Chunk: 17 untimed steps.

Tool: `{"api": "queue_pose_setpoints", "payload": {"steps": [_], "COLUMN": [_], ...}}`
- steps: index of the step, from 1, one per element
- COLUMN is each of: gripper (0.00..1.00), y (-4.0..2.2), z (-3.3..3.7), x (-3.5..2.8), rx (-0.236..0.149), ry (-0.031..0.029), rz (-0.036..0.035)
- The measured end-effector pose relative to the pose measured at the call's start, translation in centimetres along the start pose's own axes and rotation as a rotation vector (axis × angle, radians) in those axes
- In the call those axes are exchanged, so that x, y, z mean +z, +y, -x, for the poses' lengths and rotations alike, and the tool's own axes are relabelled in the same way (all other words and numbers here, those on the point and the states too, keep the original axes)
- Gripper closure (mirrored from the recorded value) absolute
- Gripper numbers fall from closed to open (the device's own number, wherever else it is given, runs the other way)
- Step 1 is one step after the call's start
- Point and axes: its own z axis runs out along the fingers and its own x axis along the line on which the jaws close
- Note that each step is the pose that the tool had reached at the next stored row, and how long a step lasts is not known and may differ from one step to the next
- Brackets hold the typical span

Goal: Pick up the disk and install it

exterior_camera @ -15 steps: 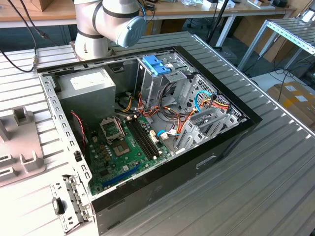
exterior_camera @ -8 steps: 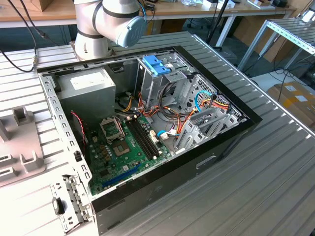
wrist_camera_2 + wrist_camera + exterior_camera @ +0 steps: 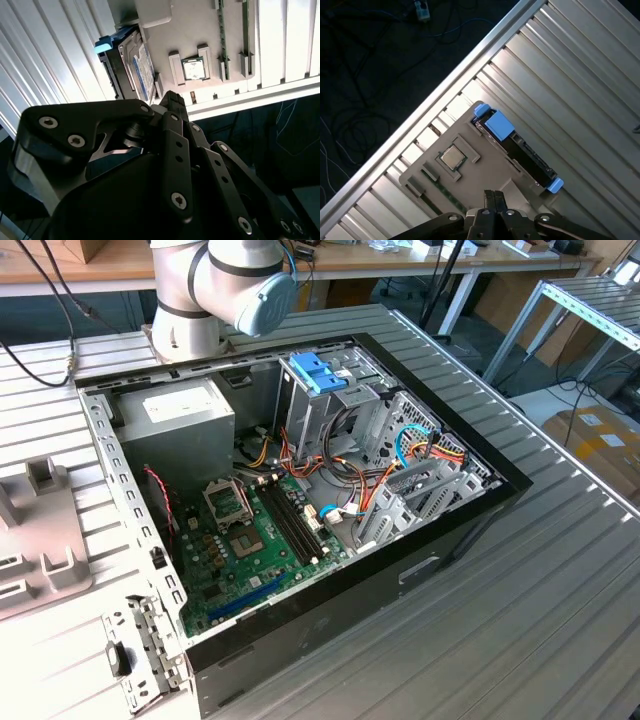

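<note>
One disk (image 3: 526,156) stands on edge in a slot along one side of a grey holder (image 3: 485,167); dark body, a broad blue tab at one end, a smaller blue piece at the other. The second wrist view shows its labelled face and the blue tab; a square processor chip (image 3: 452,157) sits in a recess of the same holder, just beside the disk's slot. The holder lies on the ribbed metal tabletop (image 3: 580,75), near its edge; dark floor with loose cables lies beyond that edge.

Pincer (image 3: 493,196): black linkage; in both wrist views the fingertips meet, clenched on nothing; it hangs over the holder, near the disk.

Exterior view: an open computer case (image 3: 440,550) lies flat on the tabletop; motherboard (image 3: 250,540) towards the exterior view's left, power supply (image 3: 180,415) behind it, drive cage (image 3: 330,415) at the back with a light blue latch (image 3: 318,372) on top; orange and blue cables run between cage and board. The arm (image 3: 225,285) rises from behind the case.
</note>
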Motion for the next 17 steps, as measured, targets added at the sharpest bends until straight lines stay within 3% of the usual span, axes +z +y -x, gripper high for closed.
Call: {"api": "queue_pose_setpoints", "payload": {"steps": [17], "gripper": [0.89], "y": [0.0], "z": [0.0], "x": [0.0], "rx": [-0.092], "ry": [0.0017], "rz": [0.0024]}}
